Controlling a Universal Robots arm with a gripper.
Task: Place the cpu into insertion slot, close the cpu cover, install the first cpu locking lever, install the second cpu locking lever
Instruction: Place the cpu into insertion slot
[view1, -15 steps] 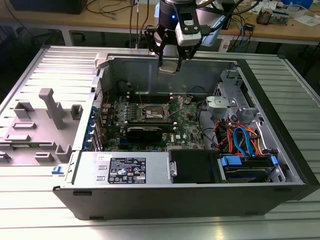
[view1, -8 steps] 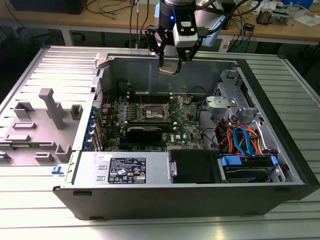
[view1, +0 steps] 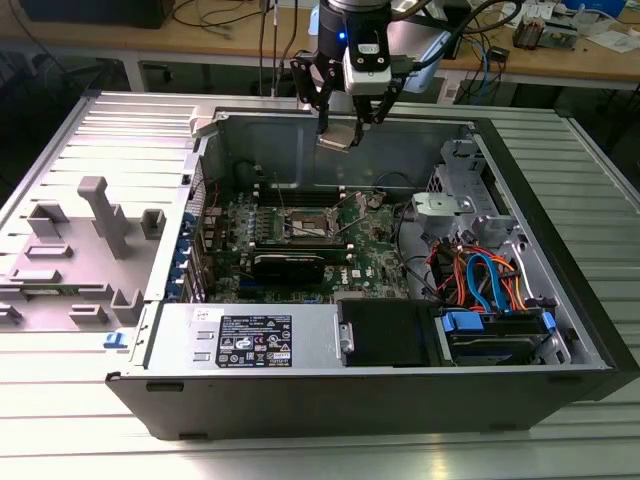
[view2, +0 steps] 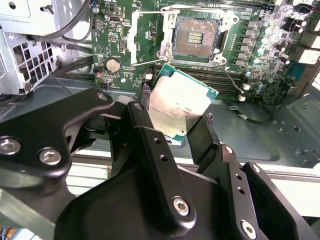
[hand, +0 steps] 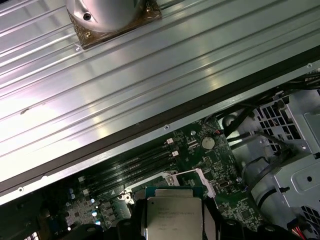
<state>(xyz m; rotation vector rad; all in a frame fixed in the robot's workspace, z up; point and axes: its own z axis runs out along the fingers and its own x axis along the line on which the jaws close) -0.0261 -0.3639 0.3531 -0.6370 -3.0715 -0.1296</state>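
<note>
Tool (view1: 345, 124) is clamped on the cpu (view2: 182, 105), a flat square chip with a silvery top and green edge, held tilted in the air, apart from the uncovered insertion slot (view2: 196, 36).

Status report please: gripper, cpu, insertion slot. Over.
Gripper shut on cpu, held over the open case. Insertion slot bare, no chip in it. No obstacle seen between them.

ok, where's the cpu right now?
In the exterior view the cpu is held in the gripper, upper centre, above the far wall of the case and clear of the empty insertion slot.
</note>
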